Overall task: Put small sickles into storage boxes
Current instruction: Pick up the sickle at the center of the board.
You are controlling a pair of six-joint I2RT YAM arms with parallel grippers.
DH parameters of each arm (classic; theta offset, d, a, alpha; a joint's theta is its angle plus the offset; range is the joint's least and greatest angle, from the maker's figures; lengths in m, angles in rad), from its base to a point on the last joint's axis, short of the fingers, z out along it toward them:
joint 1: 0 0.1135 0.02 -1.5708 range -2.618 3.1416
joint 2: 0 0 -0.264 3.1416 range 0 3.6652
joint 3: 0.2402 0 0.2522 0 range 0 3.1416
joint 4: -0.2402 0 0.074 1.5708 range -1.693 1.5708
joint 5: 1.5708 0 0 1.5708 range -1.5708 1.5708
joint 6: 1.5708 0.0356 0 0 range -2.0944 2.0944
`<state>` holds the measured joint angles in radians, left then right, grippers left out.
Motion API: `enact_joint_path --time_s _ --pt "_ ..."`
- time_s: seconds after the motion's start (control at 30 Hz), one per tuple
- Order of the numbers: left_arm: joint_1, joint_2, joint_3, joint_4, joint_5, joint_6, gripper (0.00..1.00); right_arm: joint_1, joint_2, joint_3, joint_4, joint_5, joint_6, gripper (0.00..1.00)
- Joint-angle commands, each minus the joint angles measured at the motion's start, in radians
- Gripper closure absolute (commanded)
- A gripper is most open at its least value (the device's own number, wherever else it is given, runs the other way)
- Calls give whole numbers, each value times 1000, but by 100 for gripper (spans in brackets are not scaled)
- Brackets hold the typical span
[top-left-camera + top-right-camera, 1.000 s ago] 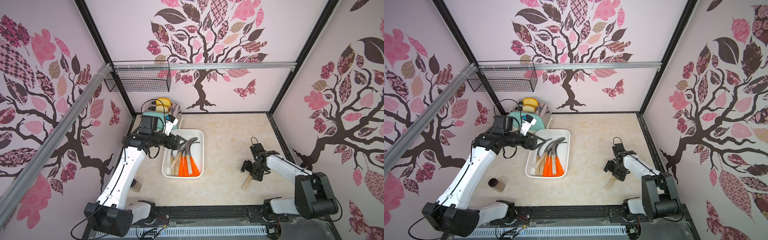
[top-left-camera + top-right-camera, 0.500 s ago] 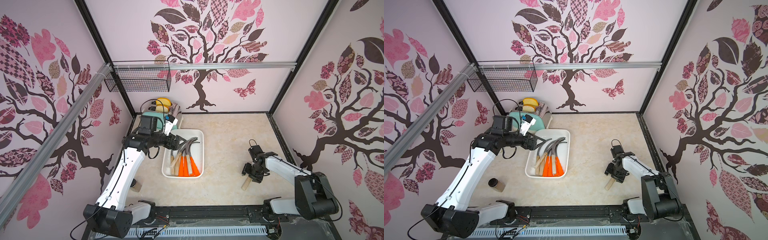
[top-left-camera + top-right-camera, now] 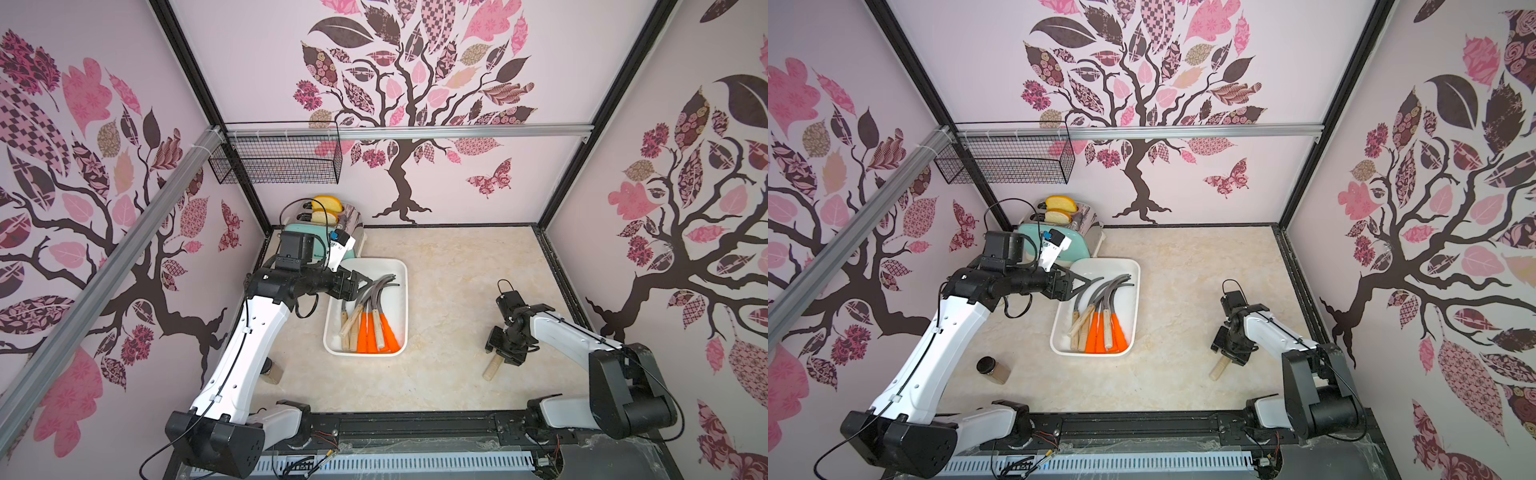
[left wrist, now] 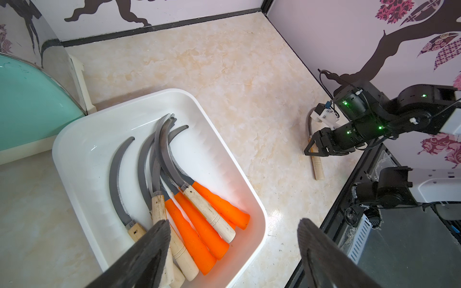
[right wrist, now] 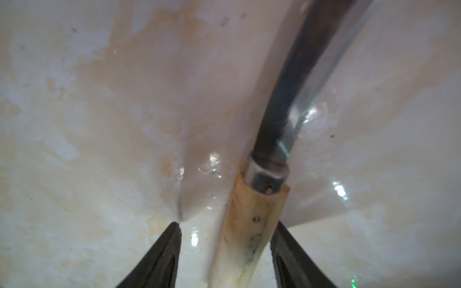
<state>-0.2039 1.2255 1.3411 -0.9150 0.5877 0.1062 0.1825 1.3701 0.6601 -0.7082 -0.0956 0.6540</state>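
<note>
Several small sickles (image 3: 370,328) (image 3: 1100,328) (image 4: 189,217), with orange or pale wooden handles, lie in the white storage box (image 3: 395,303) (image 3: 1129,299) (image 4: 94,149). My left gripper (image 3: 360,287) (image 3: 1090,286) (image 4: 234,224) hovers open above the box's left side, holding nothing. Another wooden-handled sickle (image 3: 492,368) (image 3: 1219,369) (image 4: 316,167) (image 5: 249,224) lies on the table at the right. My right gripper (image 3: 503,355) (image 3: 1229,355) (image 4: 313,149) (image 5: 227,224) is down over its handle near the blade collar. One finger touches the handle and a gap remains at the other.
A teal toaster (image 3: 316,245) with bread slices stands behind the box at the back left. A black wire basket (image 3: 278,160) hangs on the back wall. A small dark-lidded jar (image 3: 994,370) stands near the left arm's base.
The right gripper's jaws have narrowed around the wooden handle on the table. The left arm and the box's contents have not moved.
</note>
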Motion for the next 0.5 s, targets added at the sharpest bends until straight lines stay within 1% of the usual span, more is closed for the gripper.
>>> enact_joint_path --time_s 0.0,0.1,0.2,0.33,0.47 --pt "-3 -6 15 -8 0 16 16 11 32 -25 2 1 -1 44" --pt "-4 -7 13 -4 6 14 16 12 32 -27 5 5 1 45" --pt "-5 -7 15 -3 5 13 16 14 35 -27 9 1 -1 49" --pt "-4 -8 17 -5 3 13 16 14 39 -25 10 2 -1 50" --pt "-5 -6 18 -3 5 10 16 15 39 -24 12 -4 -3 55"
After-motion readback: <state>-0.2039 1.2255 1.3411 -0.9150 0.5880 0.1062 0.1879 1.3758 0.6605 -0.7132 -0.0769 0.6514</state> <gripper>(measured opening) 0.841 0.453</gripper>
